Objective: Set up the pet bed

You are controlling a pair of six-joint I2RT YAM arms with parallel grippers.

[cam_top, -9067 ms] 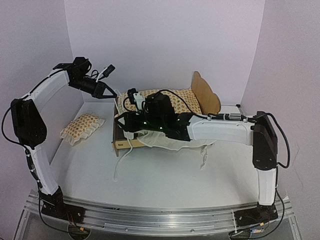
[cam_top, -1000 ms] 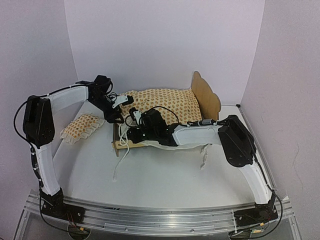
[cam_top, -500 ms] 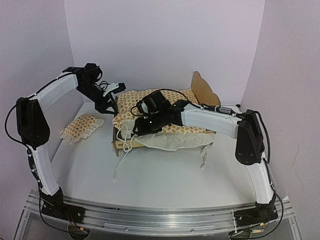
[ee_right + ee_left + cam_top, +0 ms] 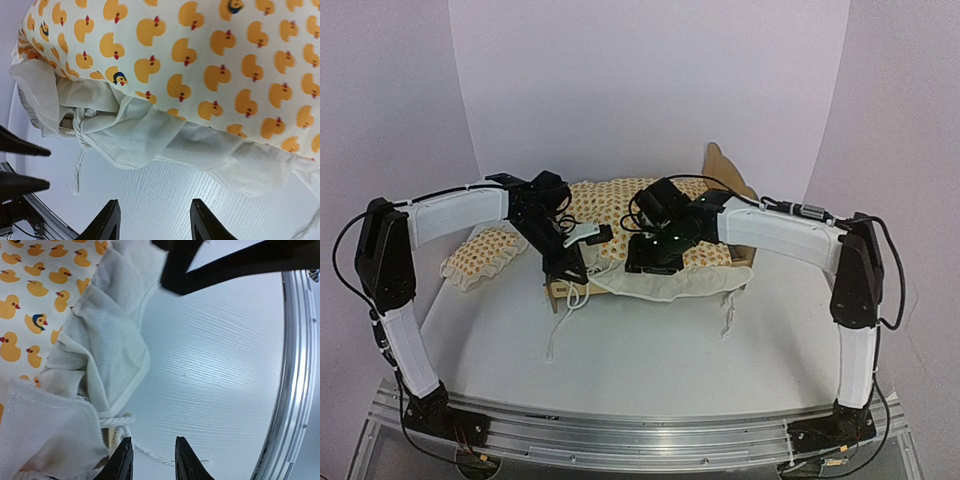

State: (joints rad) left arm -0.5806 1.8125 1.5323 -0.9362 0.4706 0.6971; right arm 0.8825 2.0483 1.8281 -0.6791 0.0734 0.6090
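Fingers on the 2 arms stand apart, gripping nothing: the left fingers (image 4: 122, 462) narrowly, the right fingers (image 4: 107, 222) wider. The pet bed (image 4: 720, 165) sits at the back of the counter (image 4: 650, 350), cushion (image 4: 660, 285) laid on it but overhanging; the pillow (image 4: 480, 255) lies beside it, apparently not yet placed.

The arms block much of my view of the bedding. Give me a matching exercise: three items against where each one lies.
Items: 1 pillow; 2 duck-print cushion; 3 long tie cord.
Places: A draped over the pet bed; B trailing across the table in front of the bed; C flat on the table, left of the bed.
Pairs: 1-C, 2-A, 3-B.
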